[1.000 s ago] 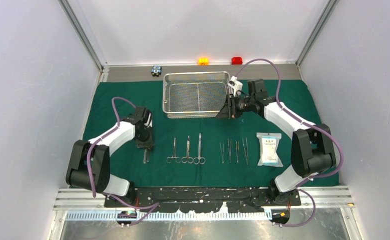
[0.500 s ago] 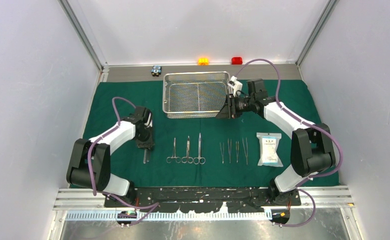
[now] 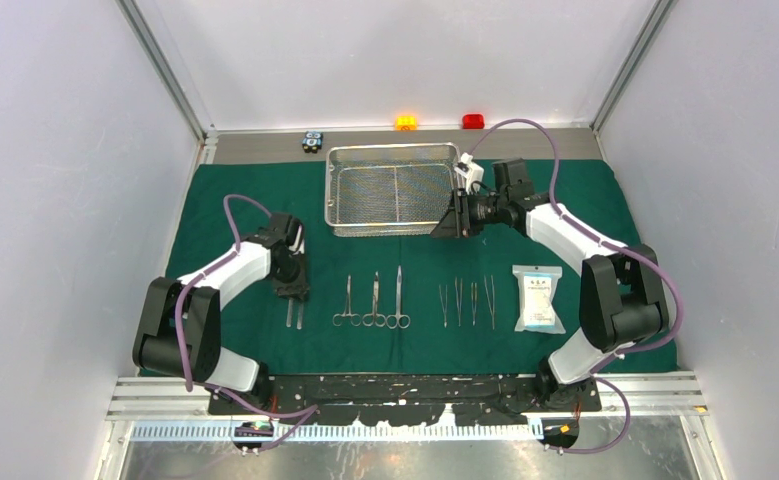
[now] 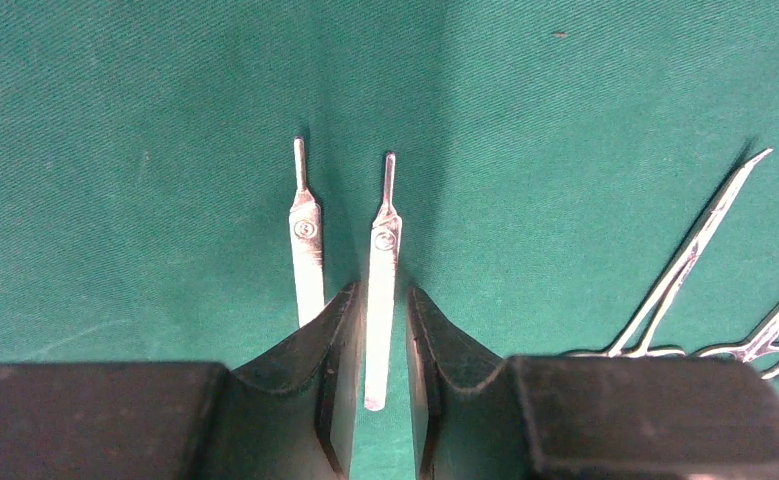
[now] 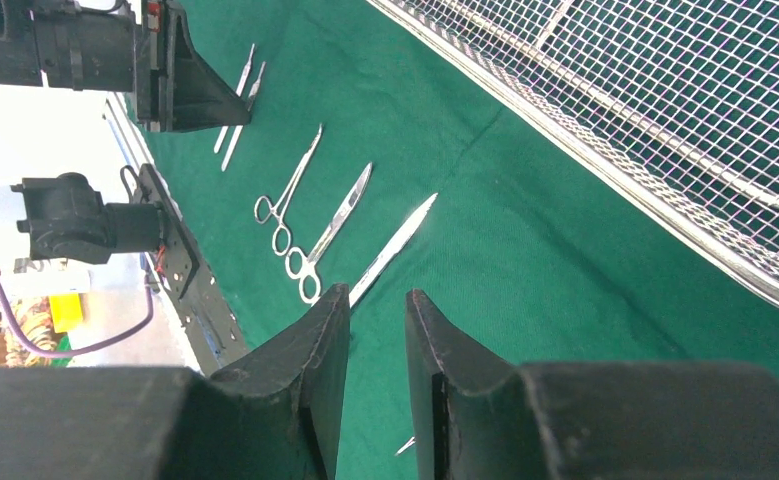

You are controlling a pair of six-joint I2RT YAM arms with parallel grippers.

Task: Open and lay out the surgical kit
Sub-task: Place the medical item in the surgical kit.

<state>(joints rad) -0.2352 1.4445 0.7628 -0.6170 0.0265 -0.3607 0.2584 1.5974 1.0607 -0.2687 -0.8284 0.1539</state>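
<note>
Straddling one flat steel handle (image 4: 382,250), the left gripper (image 4: 381,292) stands with its jaws a little apart. A sliver of green cloth (image 4: 115,150) shows on each side of the metal, so nothing is pinched; only the left wrist view makes this plain. A second handle (image 4: 307,250) lies just beside it, outside the left finger. From above, both handles sit at the lower left of the cloth, their near ends showing below the gripper.

Along the same row to the right lie three ring-handled tools, the scissors and forceps (image 3: 373,302), then four tweezers (image 3: 467,303), then the white-blue packet (image 3: 538,298), each apart from the next.

The right gripper (image 5: 377,293) keeps only a narrow gap and holds nothing; cloth shows through it. Its wrist view looks back along the row toward the left arm at upper left.

Farther back the wire tray (image 3: 390,190) rests on the cloth, the right gripper just beside its right end. Past the cloth's far edge sit a black-blue block (image 3: 311,140), an orange block (image 3: 405,122) and a red block (image 3: 473,121).
</note>
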